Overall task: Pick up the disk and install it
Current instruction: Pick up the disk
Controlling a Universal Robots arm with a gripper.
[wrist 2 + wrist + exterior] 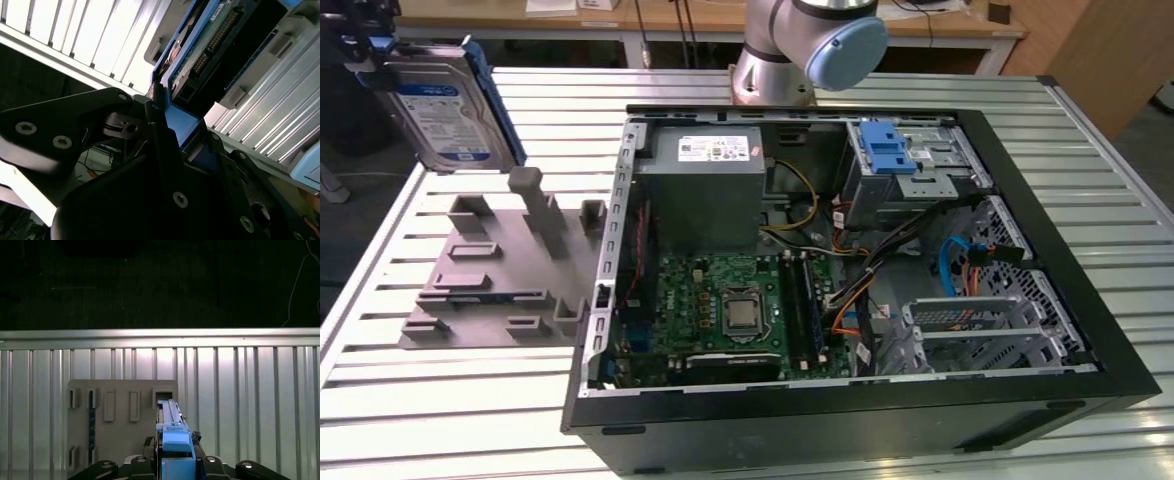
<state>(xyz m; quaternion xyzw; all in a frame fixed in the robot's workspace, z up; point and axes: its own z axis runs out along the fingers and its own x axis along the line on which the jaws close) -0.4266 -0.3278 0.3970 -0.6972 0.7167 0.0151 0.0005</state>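
Note:
The disk, silver-grey with a blue-and-white label and blue side rails, hangs upright in the air at the exterior view's far left, above the grey holder block. My dark gripper is shut on its upper end. In the first wrist view the disk appears edge-on between the black fingers, with my gripper clamped on its blue rail above the holder block. The second wrist view has the disk's underside and my gripper closed on the blue rail.
An open black computer case lies on the slatted metal table to the exterior view's right of the holder. Inside it are a grey power supply box, a motherboard and a drive bay with a blue latch. The arm's base stands behind the case.

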